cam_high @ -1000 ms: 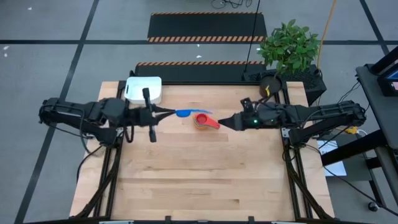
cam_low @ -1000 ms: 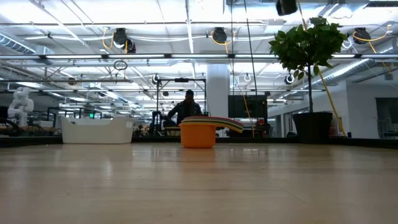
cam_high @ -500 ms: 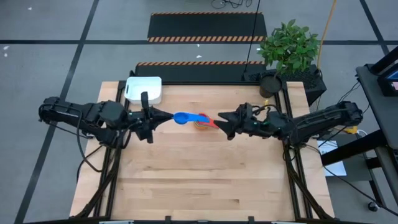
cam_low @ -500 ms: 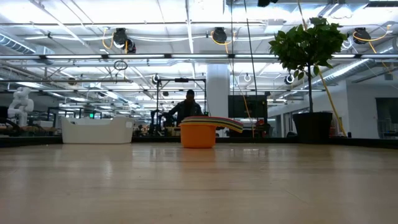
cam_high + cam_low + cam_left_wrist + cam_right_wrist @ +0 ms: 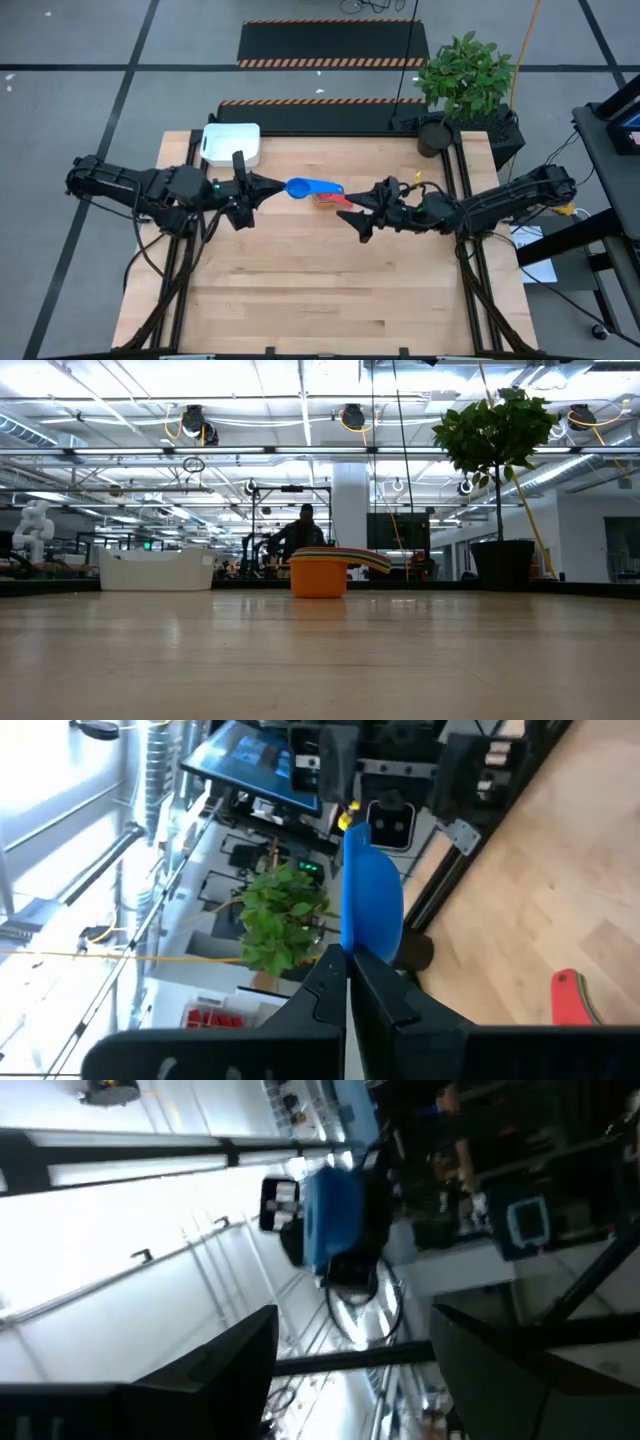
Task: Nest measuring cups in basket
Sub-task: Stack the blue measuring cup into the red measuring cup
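Observation:
My left gripper (image 5: 278, 187) (image 5: 347, 970) is shut on a dark blue measuring cup (image 5: 298, 187) (image 5: 368, 895), high over the table's middle, just left of the stacked cups. The stack (image 5: 326, 198) (image 5: 320, 572) stands on the table with an orange cup outermost and a red handle (image 5: 343, 200) (image 5: 572, 995) pointing right. My right gripper (image 5: 362, 212) (image 5: 355, 1350) hangs open and empty just right of the stack, facing the blue cup (image 5: 335, 1210). The white basket (image 5: 232, 145) (image 5: 155, 570) rests on the table's far left part. Both grippers are above the low view. My left gripper pinches the blue cup between its two fingers at the end nearest them (image 5: 348, 945), which the fingers hide. The fingers come level from the table's left. The bowl (image 5: 372, 890) stands out beyond the fingertips, turned upright and lifted clear of the table.
A potted plant (image 5: 465, 75) stands beyond the table's far right corner. A person (image 5: 303, 532) shows in the room behind the stack. Bare wood (image 5: 320, 290) fills the near half of the table.
My left gripper has kept the blue cup about where it was, near the stack. My right gripper has opened, turned about its wrist and shifted slightly toward the near edge. The stack and basket have stayed put.

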